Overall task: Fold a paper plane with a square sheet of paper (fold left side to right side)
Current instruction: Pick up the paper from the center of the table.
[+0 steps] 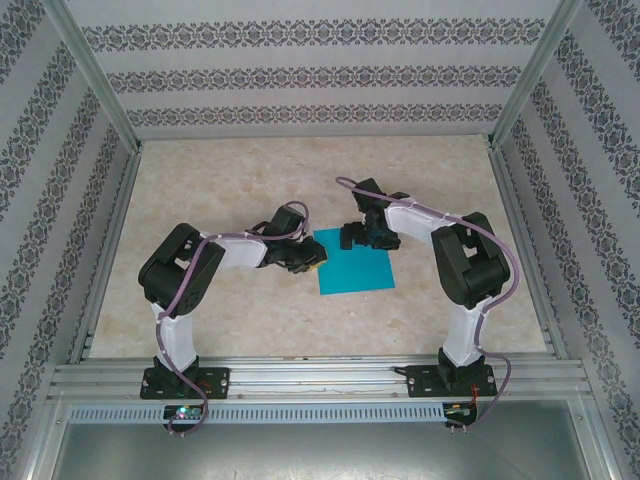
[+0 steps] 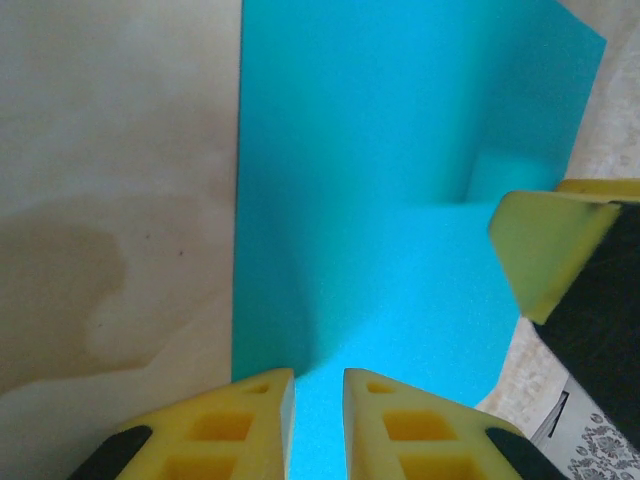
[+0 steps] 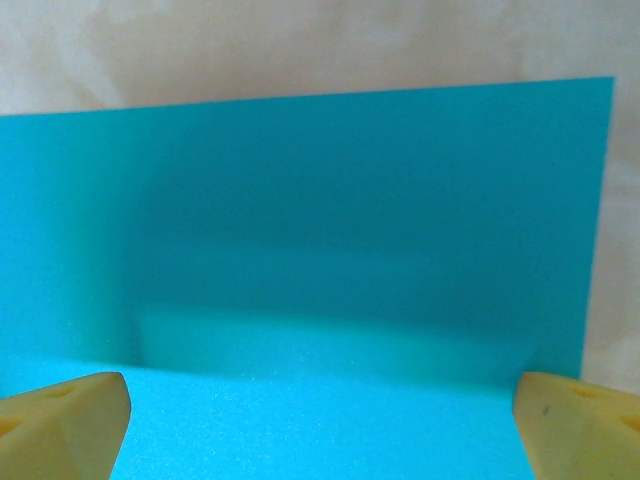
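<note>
Square sheet of paper [image 1: 365, 270]: lay unfolded. Your left gripper [image 1: 312, 262] sat narrow at its left edge, hold unclear; right gripper [image 1: 352, 240] gaped wide. Next move likely needed that edge carried right.

top external: square sheet of paper [image 1: 358, 270] left edge hidden under left gripper [image 1: 311, 262], far edge under right gripper [image 1: 354, 238] | left wrist: pinch on sheet unclear | right wrist: sheet blurred, cut off left and bottom

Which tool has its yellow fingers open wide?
The right tool: its yellow fingers sit far apart over the blue paper. The left tool has its fingers nearly together.
</note>
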